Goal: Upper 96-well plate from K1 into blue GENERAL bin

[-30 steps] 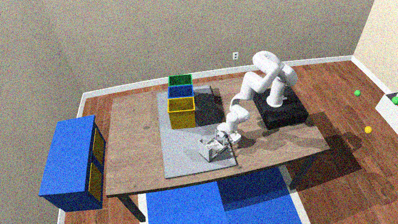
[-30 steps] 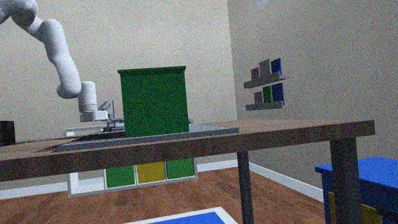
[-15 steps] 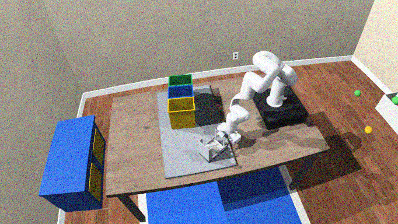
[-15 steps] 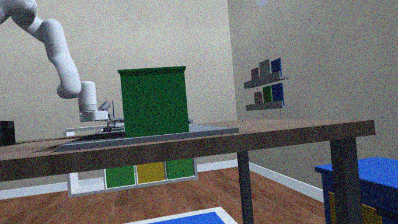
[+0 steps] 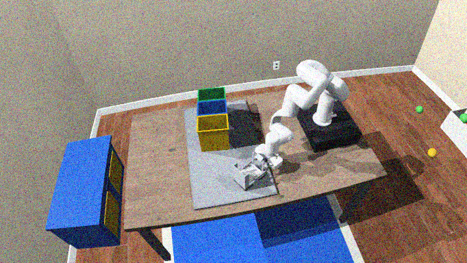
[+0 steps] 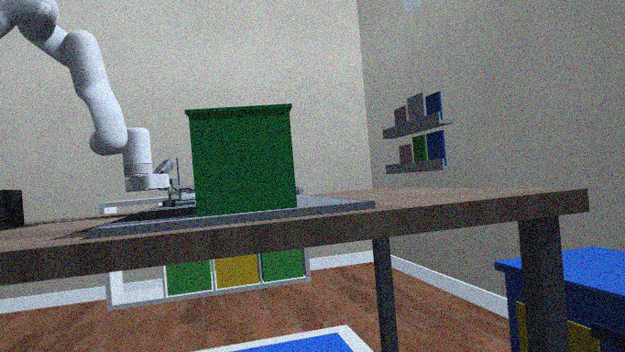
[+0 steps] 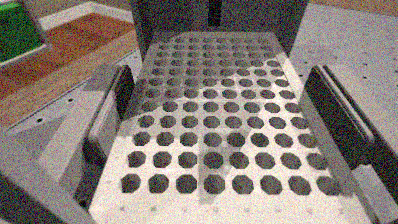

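With the upper 96-well plate (image 5: 253,171) (image 7: 212,122) lying between them, the jaws (image 5: 255,170) (image 6: 180,200) are closed on its long sides.

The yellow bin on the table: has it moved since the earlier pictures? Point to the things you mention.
No. In the top view, the yellow bin (image 5: 215,140) stands at the same place on the grey board (image 5: 209,181), beside the blue bin (image 5: 211,107).
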